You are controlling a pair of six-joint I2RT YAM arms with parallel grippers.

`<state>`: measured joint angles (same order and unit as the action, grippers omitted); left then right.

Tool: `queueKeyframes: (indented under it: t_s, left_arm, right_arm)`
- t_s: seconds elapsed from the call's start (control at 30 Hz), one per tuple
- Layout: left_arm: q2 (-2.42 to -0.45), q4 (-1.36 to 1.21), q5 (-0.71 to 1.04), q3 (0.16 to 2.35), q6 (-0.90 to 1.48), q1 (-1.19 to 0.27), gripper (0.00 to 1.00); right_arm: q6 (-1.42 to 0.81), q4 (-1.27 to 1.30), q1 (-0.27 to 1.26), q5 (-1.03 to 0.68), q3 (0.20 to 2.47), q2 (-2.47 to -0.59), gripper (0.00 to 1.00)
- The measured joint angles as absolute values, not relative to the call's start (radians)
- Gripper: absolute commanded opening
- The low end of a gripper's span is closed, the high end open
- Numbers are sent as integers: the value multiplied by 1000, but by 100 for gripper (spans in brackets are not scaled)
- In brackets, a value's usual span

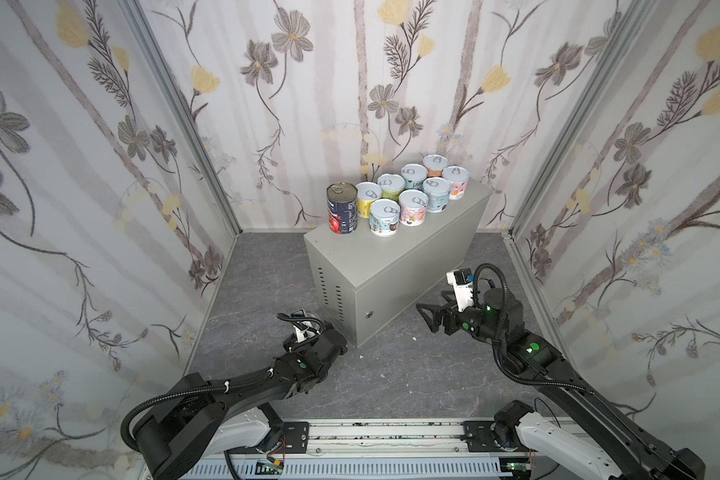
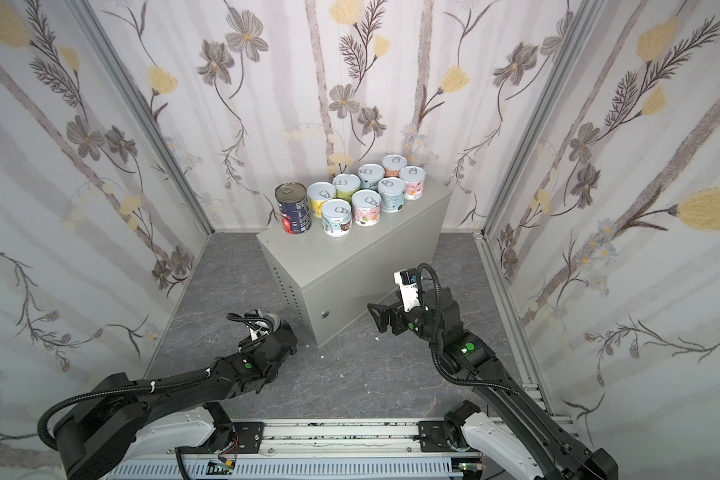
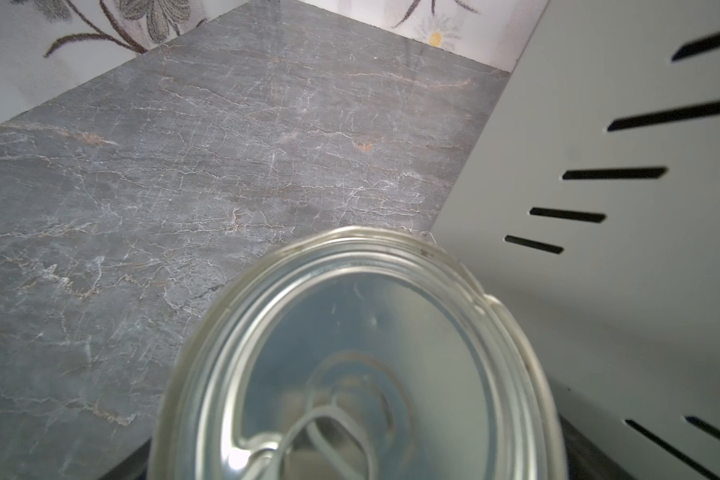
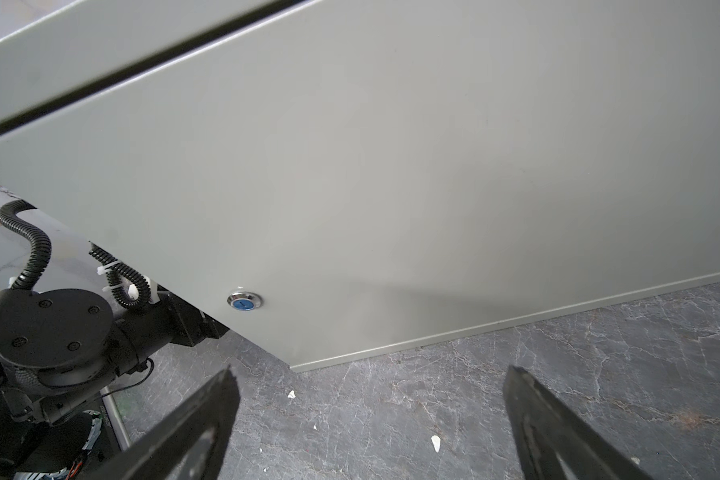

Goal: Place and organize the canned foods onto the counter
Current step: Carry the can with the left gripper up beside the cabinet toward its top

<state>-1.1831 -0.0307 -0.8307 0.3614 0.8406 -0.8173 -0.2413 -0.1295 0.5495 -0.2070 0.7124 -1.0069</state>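
Cans on counter | pastel cartoon labels | navy-red can | writing illegible

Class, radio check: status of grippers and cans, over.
Right gripper open, empty. Left gripper at metal-lidded can, grip unseen. Nine cans on counter. Counter close beside that can.

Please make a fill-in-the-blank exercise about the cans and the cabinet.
On top of the grey-beige metal cabinet stand ___ short white-lidded cans.
The only tall metal-lidded can there has a navy and ___ label.
The right hand is wide ___, holding nothing.
The cabinet's round lock has a ___ centre.
Missing words: eight; red; open; blue.
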Motion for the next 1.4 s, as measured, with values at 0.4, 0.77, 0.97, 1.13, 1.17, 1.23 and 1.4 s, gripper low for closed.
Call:
queueKeyframes:
  t_s: [0.4,0.77,0.97,1.13,1.17,1.23,1.4]
  left_arm:
    - [-1346,-47,-859,373,864,-818,100]
    - [-1492,-152,-917,420,811,-810,99]
    - [-1515,-210,-936,414,782,-804,96]
    - [-1507,-228,-942,405,751,-801,89]
    - [-1501,-229,-942,403,737,-801,86]
    - [-1484,-234,-930,398,729,-801,82]
    - [-1403,-223,-881,381,683,-801,69]
  right_arm:
    - [-241,-129,550,-207,708,-1002,100]
    - [-241,-128,550,-207,702,-995,100]
    - [-241,-128,550,-210,701,-998,100]
    - [-241,-127,550,-211,701,-1009,100]
    - [-241,-126,550,-211,700,-1009,100]
    - [-241,-125,550,-211,699,-1011,100]
    - [-241,-124,550,-211,699,-1013,100]
